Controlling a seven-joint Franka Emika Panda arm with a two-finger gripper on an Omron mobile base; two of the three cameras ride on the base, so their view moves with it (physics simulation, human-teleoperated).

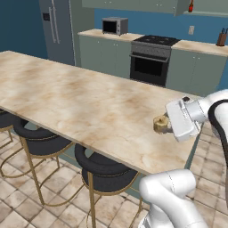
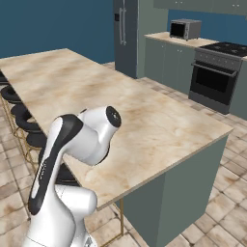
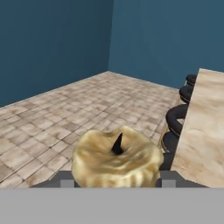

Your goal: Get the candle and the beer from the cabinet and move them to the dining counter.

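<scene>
Candle clamped between the end effector fingers, over the marble worktop near its right end, hand view shows its dark wick, left base view shows the far beer.

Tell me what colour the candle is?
The candle is creamy tan with brownish streaks and a dark wick. The hand view shows it best.

Candle: short tan-beige cylinder, dark wick, mottled wax, held at the claw above the counter near its right end. Beer: upright, on the shelf right of the stove.
</scene>
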